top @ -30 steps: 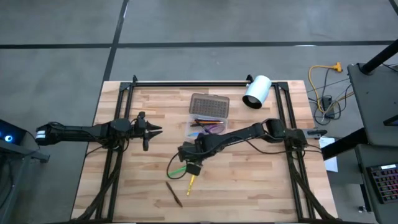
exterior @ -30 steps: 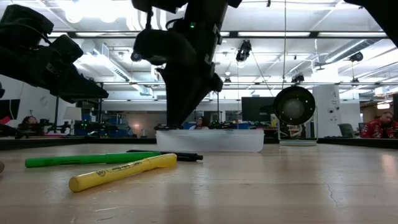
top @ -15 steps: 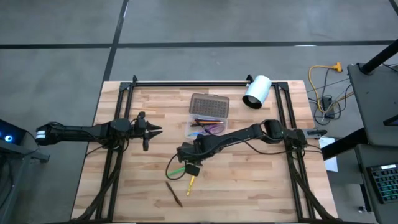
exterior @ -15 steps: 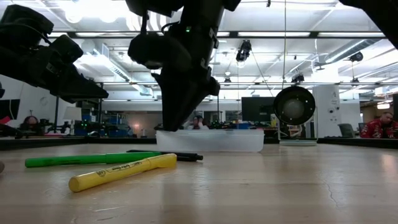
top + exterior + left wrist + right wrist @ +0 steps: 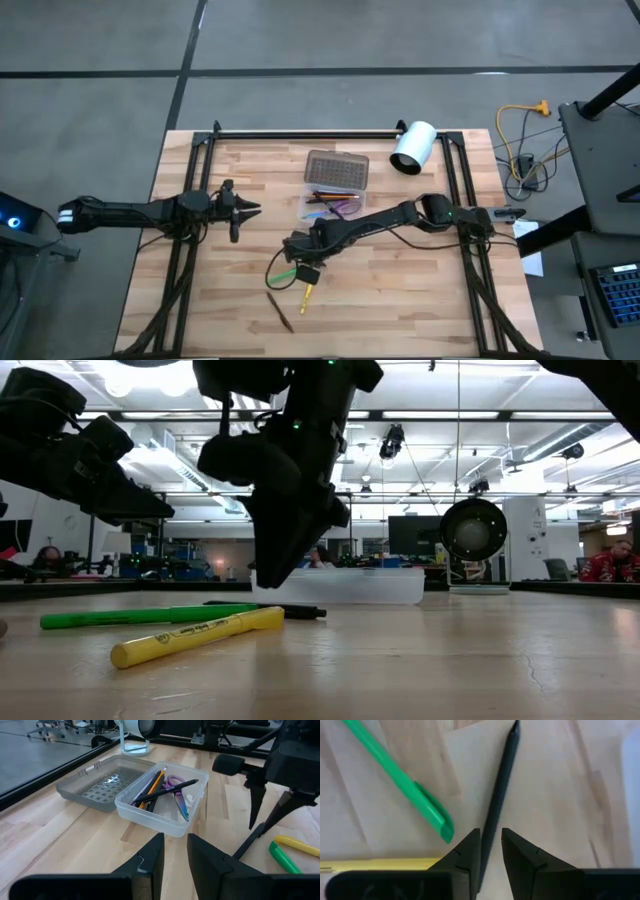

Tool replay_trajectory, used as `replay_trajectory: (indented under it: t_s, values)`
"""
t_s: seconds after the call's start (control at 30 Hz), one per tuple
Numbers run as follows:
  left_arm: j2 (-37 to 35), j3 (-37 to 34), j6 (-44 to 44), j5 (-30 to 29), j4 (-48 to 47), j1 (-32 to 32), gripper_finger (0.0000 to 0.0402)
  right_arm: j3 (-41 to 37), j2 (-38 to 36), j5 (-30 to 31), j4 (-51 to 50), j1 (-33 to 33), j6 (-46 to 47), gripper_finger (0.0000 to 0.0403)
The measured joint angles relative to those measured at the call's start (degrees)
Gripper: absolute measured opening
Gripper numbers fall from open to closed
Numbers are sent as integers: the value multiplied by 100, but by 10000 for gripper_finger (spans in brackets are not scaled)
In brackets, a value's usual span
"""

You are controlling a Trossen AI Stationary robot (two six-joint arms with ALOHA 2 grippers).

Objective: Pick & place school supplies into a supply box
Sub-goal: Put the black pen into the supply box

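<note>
Nearest the front edge of the wooden table (image 5: 420,300) lay a dark brown pencil (image 5: 280,311), alone and untouched. Just beyond it a yellow pen (image 5: 195,636) and a green pen (image 5: 145,615) lay close together, near a black pen (image 5: 497,800). All looked light, thin, stiff and smooth, likely to roll or slip, so a pinch across the middle of the barrel seemed the safest hold.

The right gripper (image 5: 490,847) hovered low over the black pen, its jaws slightly apart and straddling the barrel near one end, not yet closed on it.

Farther back stood the supply box (image 5: 197,775), a translucent case with its grey lid (image 5: 95,790) folded open beside it. It already held several pencils and the purple-handled scissors (image 5: 175,787).

At the left, the left gripper (image 5: 240,209) waited above the table with its jaws narrowly parted and empty. A white cylinder (image 5: 412,147) lay at the far edge.
</note>
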Motion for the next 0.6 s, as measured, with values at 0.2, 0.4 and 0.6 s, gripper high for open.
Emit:
replay_trajectory:
  t_s: [0.2,0.4,0.6]
  values:
    - [0,0,2,0,-2,0,69,2,-4,-90,81,0,0,66]
    - [0,-1,0,0,-2,-2,69,2,-3,-107,82,0,0,68]
    - [0,-2,0,0,-2,0,69,2,-2,-133,74,0,0,66]
